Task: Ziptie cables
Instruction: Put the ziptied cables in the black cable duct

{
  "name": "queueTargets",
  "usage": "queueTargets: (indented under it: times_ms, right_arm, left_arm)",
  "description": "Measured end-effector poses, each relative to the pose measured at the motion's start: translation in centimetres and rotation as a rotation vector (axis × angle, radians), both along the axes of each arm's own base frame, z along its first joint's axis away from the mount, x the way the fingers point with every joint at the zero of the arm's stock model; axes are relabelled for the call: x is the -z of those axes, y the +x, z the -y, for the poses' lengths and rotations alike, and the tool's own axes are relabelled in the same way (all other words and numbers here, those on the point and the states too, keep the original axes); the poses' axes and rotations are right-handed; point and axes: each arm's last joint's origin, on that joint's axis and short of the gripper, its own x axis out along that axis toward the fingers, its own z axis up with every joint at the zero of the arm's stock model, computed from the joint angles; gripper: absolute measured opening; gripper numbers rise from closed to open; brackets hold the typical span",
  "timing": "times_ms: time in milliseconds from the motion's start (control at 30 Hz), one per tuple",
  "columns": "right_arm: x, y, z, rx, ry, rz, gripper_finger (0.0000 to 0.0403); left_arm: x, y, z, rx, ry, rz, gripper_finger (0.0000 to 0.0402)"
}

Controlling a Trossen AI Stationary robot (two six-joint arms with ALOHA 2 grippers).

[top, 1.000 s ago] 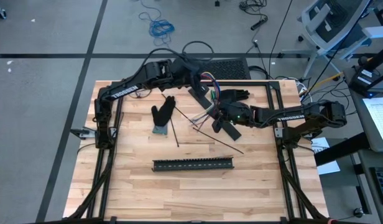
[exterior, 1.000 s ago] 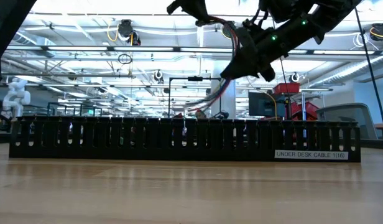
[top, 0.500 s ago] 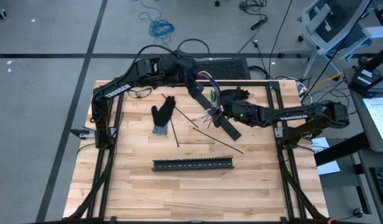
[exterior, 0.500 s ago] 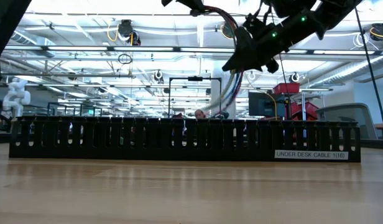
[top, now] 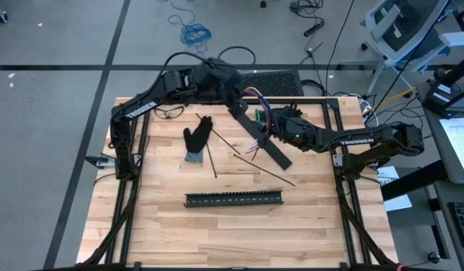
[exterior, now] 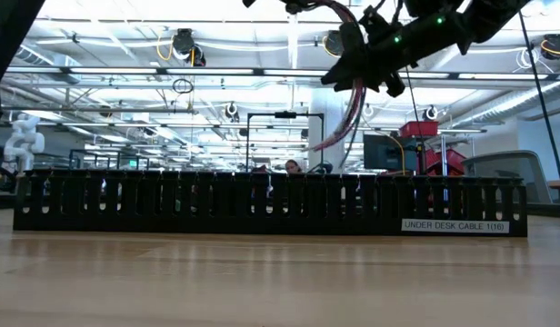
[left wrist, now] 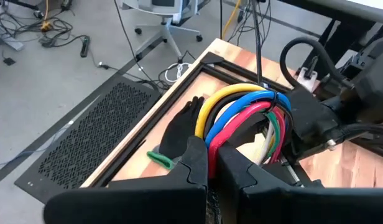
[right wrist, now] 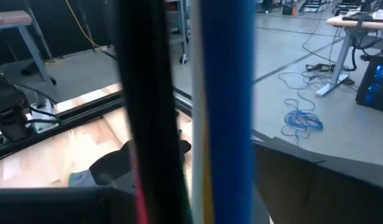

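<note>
The cables (left wrist: pixel 244 118) hang above the far side of the slotted cable tray (top: pixel 234 198), pinched in the left gripper (left wrist: pixel 211 163) — the right gripper (top: pixel 271 125) has slid up the bundle, its grip unclear — likely gathering wires for tying.

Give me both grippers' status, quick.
Left gripper: closed on the cables, held up above the table.
Right gripper: up against the same cables; can't tell whether it is gripping.

Two black gloves (top: pixel 197 138) (top: pixel 285 114), one slotted strip (top: pixel 234 198), one cable bundle (left wrist: pixel 241 121).
</note>
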Motion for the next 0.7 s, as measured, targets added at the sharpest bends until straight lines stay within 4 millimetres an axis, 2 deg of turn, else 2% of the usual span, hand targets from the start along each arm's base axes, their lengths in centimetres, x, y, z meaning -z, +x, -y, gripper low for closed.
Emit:
queueTargets:
  times_ms: [400, 567, 700]
  right_arm:
    - [-0.42, -0.16, -0.05, -0.011, -0.025, 0.006, 0.0132]
    - [-0.63, -0.11, -0.07, -0.016, -0.02, 0.035, 0.0128]
    - [-0.79, 0.07, -0.26, -0.099, -0.002, 0.062, 0.0128]
  left_arm:
    - [0.49, -0.65, -0.35, 0.011, -0.03, -0.069, 0.001]
    - [0.63, -0.73, -0.28, 0.024, -0.045, -0.083, 0.001]
    - [0.58, -0.62, -0.19, 0.051, -0.067, -0.065, 0.001]
